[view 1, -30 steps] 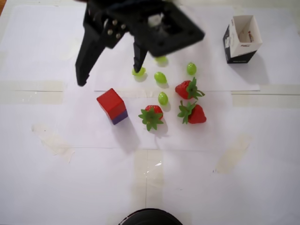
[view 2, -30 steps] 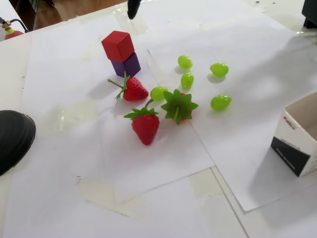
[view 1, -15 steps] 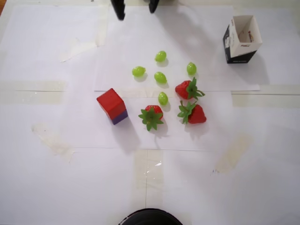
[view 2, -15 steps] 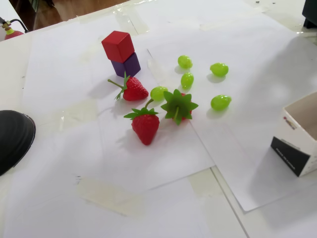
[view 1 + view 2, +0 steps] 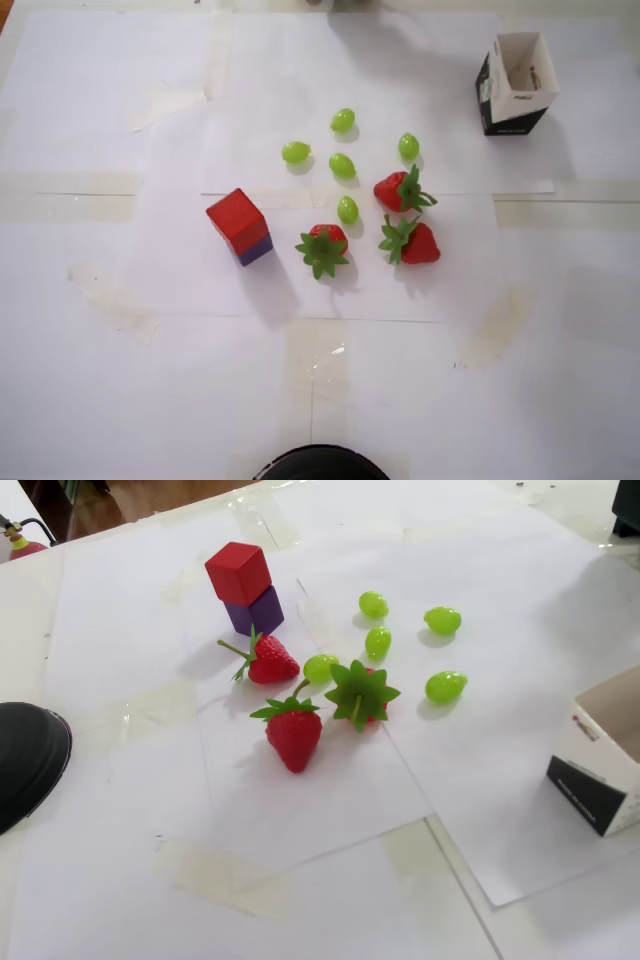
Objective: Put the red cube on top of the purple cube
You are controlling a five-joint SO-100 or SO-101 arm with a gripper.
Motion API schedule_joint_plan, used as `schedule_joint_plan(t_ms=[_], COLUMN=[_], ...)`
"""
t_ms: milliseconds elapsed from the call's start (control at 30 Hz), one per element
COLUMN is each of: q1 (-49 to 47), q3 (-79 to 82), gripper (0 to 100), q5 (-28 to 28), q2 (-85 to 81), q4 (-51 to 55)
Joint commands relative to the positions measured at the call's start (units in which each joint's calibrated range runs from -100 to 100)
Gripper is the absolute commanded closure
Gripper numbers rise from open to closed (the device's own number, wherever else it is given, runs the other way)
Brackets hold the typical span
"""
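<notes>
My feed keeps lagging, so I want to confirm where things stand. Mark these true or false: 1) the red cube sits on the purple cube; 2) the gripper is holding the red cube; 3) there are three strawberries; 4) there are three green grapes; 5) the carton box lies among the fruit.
1) True: the red cube rests on the purple cube.
2) False: no gripper shows in either view; the stack stands alone.
3) True: three strawberries lie right of the cubes in the overhead view.
4) False: five green grapes are there.
5) False: the carton box stands apart from the fruit.
</notes>
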Motion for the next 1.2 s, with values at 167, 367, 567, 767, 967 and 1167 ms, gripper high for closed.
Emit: schedule_joint_plan(t_ms=[167,367,567,767,967,1167], q1=[0.9,1.6,2.5,1.4,-1.1,-1.8], q3=[30.2,54.0,66.4,75.0,77.9,78.8], gripper=[100,100,100,100,100,100], q5=[-8.2,-11.7,-10.8,-10.4,-11.1,-10.9], q2=[-22.8,-41.2,-54.9,-62.6,-62.6,-62.6], q4=[-15.0,-25.2,-23.9,-20.0,-17.1,-18.4])
